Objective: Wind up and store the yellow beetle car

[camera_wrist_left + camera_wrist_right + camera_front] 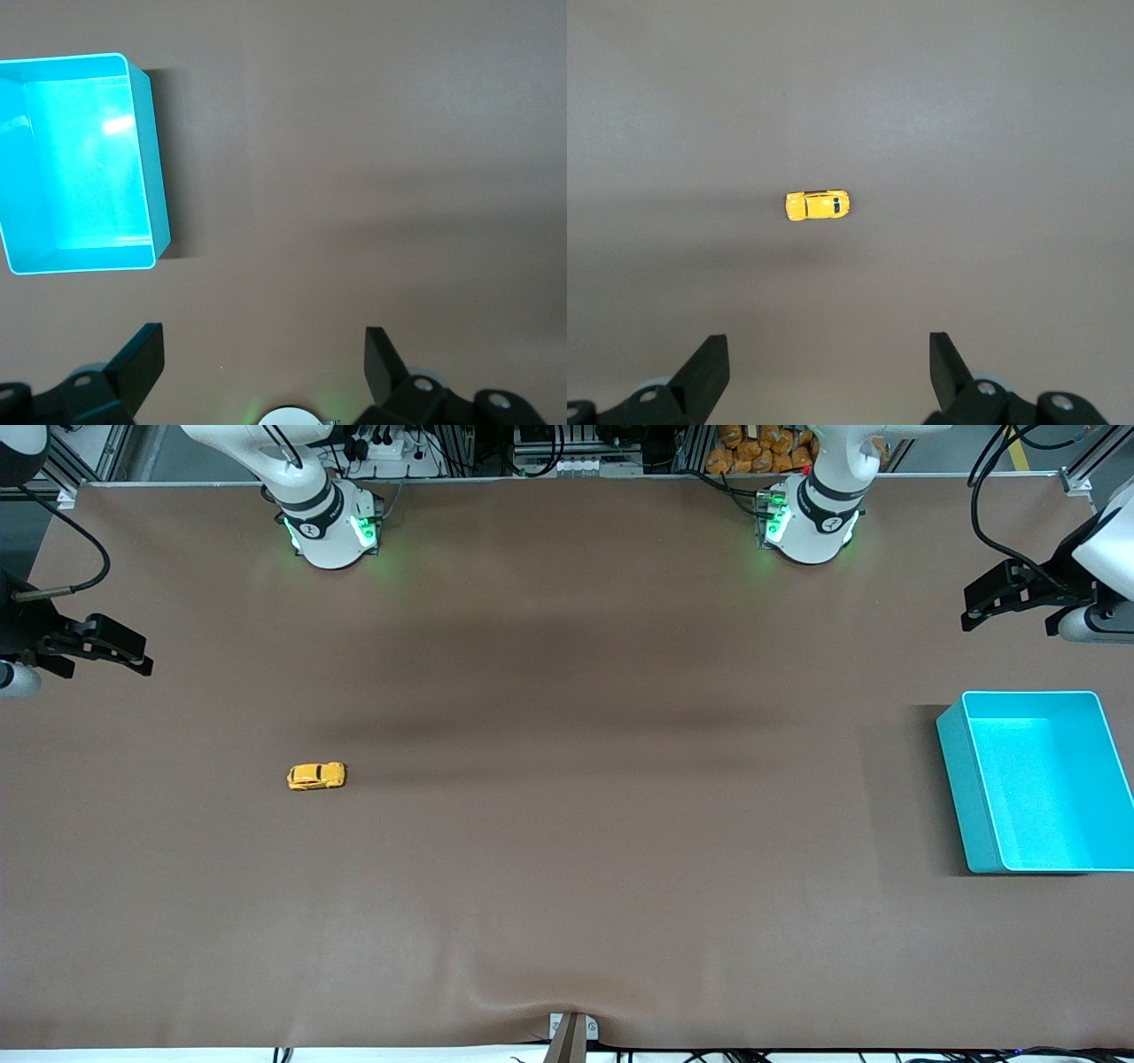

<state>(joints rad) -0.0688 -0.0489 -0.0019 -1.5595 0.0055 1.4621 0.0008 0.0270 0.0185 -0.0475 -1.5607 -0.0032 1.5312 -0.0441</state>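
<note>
Progress: We judge the task to be at its very start; nothing is wound and nothing is stored, so both steps remain.
Right gripper (106, 646): We see it raised over the table's edge at the right arm's end, fingers spread wide and holding nothing; in its own wrist view the right gripper (828, 372) looks down on the car from well above it.
Yellow beetle car (316, 776): We find it on its wheels on the bare brown table (567, 868), toward the right arm's end, nearer to the front camera than both arm bases and well apart from either gripper.
Car's look: We see a tiny rounded yellow-orange body with dark windows; its long axis lies along the table's length. The wheels are too small to make out, and we cannot see any winding key or knob.
Cyan bin (1036, 779): We see it at the left arm's end of the table, upright, open on top and with nothing in it, well apart from the car.
Left gripper (1010, 593): We see it waiting in the air beside the bin at that end, fingers released and holding nothing.
What is left: We judge that the car must be grasped, wound, then carried the length of the table into the bin.
</note>
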